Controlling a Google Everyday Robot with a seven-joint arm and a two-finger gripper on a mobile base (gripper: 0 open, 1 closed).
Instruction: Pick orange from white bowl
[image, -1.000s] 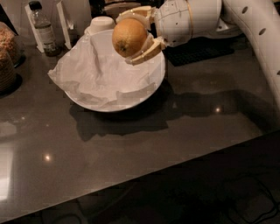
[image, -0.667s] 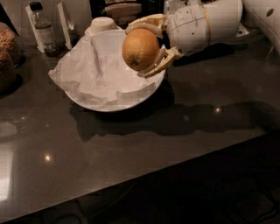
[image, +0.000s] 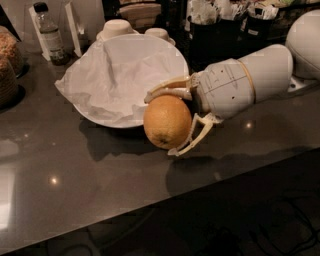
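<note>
Orange (image: 167, 121) clamped in the gripper (image: 159, 125), just outside the white bowl (image: 177, 56).
2 fingers pinch the fruit above the surface (image: 75, 175) at the bowl's 5 o'clock; it hides part of the rim.

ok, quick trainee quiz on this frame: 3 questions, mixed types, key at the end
1. True or false: the orange is lying inside the white bowl.
2. Pick one. The pincer is: A) open, above the bowl's middle; B) shut on the orange, just outside the bowl's near rim; C) out of view.
3. Fill the gap: the white bowl is lined with crumpled white ____.

Key
1. False: the orange is out of the bowl, held off its near rim.
2. B
3. paper
</note>
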